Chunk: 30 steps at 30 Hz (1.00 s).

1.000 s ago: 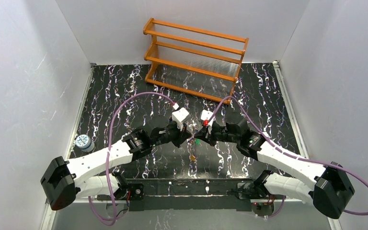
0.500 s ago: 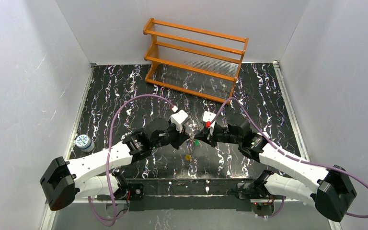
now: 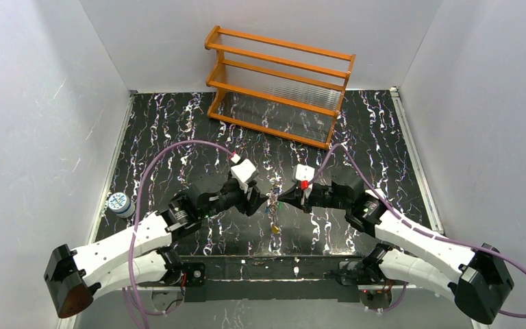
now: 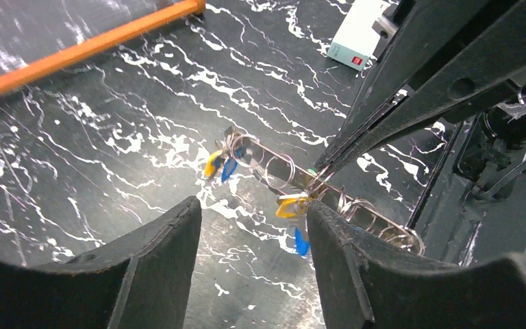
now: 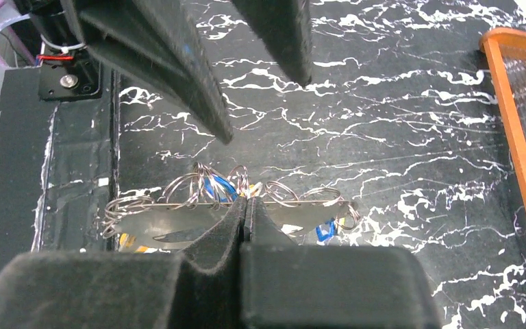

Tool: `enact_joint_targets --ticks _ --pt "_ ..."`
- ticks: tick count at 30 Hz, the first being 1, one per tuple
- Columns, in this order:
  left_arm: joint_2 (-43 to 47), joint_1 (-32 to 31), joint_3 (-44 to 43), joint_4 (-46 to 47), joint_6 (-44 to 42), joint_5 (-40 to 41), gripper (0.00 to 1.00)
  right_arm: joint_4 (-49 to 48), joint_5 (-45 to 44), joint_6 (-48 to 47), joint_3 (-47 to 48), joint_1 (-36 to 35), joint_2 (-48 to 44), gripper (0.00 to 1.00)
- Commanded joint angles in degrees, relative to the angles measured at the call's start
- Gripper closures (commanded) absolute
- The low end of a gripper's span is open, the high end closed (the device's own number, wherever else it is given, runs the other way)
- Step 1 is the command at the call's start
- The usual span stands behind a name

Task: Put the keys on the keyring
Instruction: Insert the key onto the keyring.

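the keyring [image 4: 281, 175], a pale see-through oval strip strung with small wire loops, hung in the air above the tabletop [image 3: 178, 130], near its middle and between the two arms. the right end effector [image 5: 245, 204] had its fingers pressed together on the strip's middle. the keys [image 4: 291, 205] hung from the wire loops: a yellow key [image 4: 213, 164] and a blue key [image 4: 229, 169] side by side at one end, and another yellow and blue pair close to the grip. how many keys there were in all was hard to make out, since the loops overlapped and the right fingers covered the strip's centre. the left end effector [image 4: 253, 205] stood wide, its fingertips just short of the keyring and not touching it. both arms reached forward with elbows out, their end effectors pointing at each other. the top view showed the keyring only as a small glint with a bit of blue and one yellow key dangling below. only the wrist views showed the loops and blue heads clearly. an orange wooden rack [image 3: 281, 44] stood at the far edge, and a round blue-and-white patterned disc [image 3: 117, 202] lay by the left wall.
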<state>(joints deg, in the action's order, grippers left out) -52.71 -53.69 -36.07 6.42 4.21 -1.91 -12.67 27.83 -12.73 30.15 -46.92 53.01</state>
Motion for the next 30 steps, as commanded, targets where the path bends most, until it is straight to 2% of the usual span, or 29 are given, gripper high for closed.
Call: enact_joint_targets --ticks 1,6,11,15,22,26,30 --pt "4.17 0.17 1.08 -0.77 -8.71 -3.81 0.43 -5.43 4.89 -3.5 -0.98 -0.21 -1.99 0.99" --pt "8.13 0.17 3.59 1.5 -17.02 -13.56 0.47 -5.35 9.3 -7.13 -1.75 -0.26 -2.92 0.99" --pt "8.92 0.12 6.2 6.1 -19.81 -19.95 0.55 -5.7 12.27 -8.36 -1.56 -0.22 -2.85 0.99" --pt "6.86 0.17 6.72 8.75 -18.5 -21.36 0.58 -5.98 14.19 -8.1 -1.0 -0.28 -2.05 0.99" --pt "3.63 0.16 7.06 13.42 -16.59 -22.36 0.7 -5.62 15.38 -8.32 -0.6 -0.27 -1.58 0.99" --pt "2.21 0.17 6.98 14.54 -16.08 -23.99 0.7 -5.51 14.94 -8.35 -0.53 -0.24 -1.94 0.99" --pt "2.19 0.08 7.19 14.55 -15.63 -24.21 0.62 -5.27 14.34 -8.27 -0.45 -0.25 -1.97 0.99"
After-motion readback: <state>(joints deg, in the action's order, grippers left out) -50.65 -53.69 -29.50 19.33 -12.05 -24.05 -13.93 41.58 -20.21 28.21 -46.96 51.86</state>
